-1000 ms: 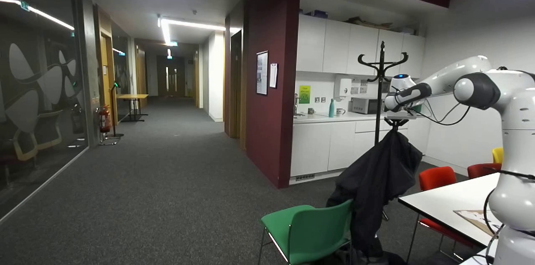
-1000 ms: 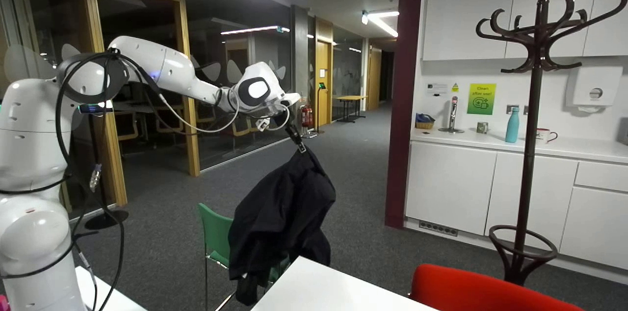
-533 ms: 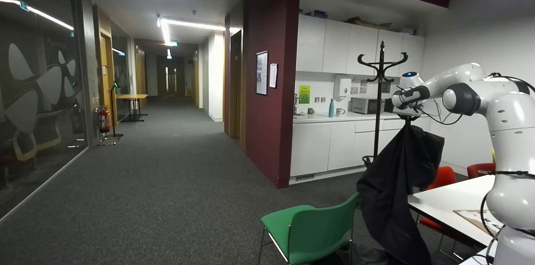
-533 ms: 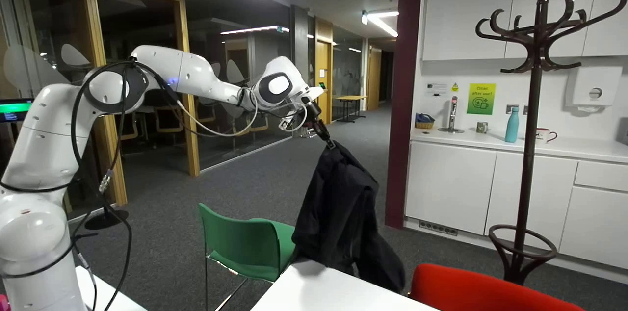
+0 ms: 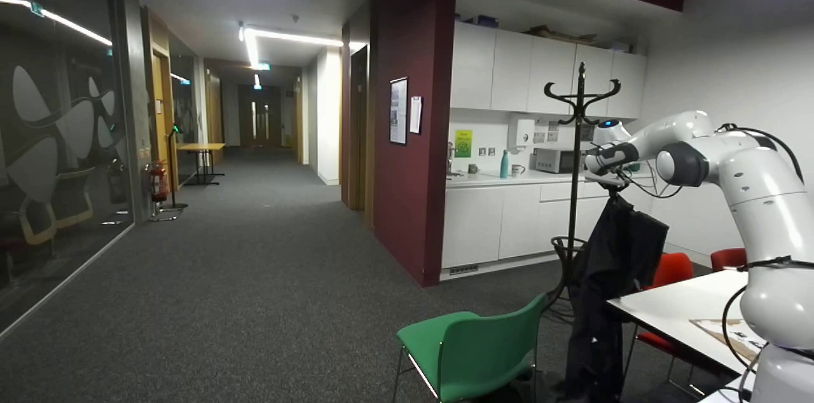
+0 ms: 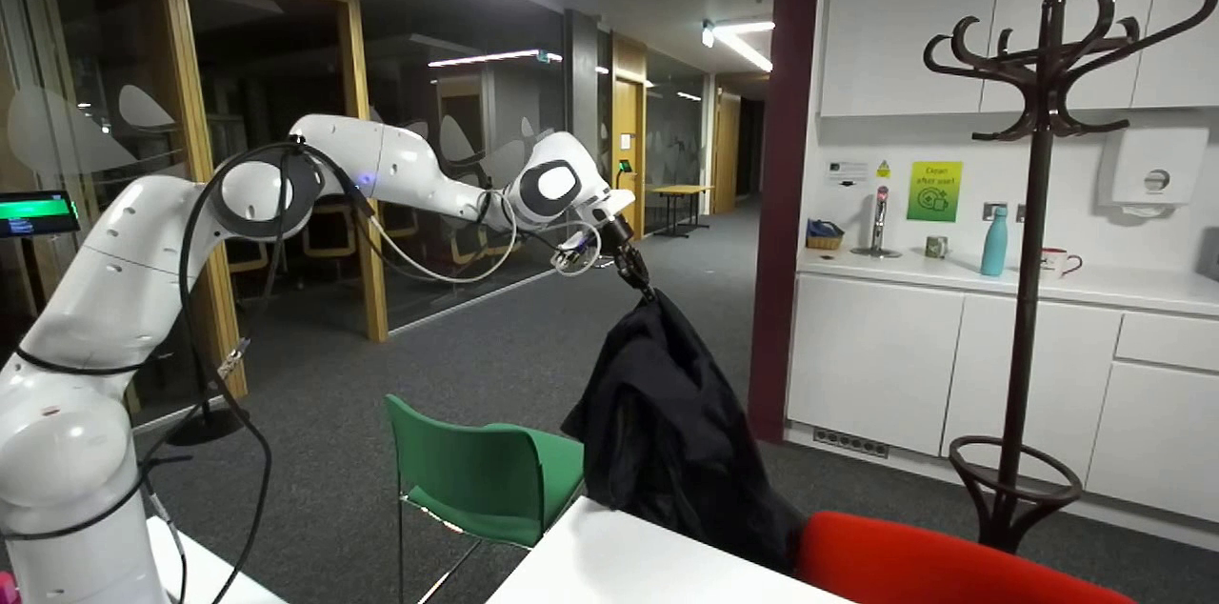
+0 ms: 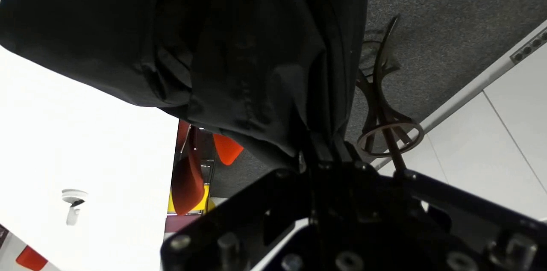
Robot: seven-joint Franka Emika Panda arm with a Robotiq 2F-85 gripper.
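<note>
Swung over from beside the green chair within the last second, the black coat now hangs by the corner of the white table, with the arm leaning further forward above it. Its gripper is clamped on the gathered top of the cloth — a single pinch, so the weight draws the fabric into a narrow peak and lets the rest fan out in loose folds. Which part of the coat is caught cannot be told — in the wrist view the gathered cloth runs in between the fingers, black on black. Being held this high keeps much of the garment off the carpet, though whether its lowest folds brush it, or its side touches the table's edge, is unclear. Those folds slant toward the red chair in an exterior view, probably because the coat is swinging rather than hanging at rest. Beyond, the coat stand rises upright near the kitchen units, its splayed feet likely there to keep the tall pole from tipping.
</note>
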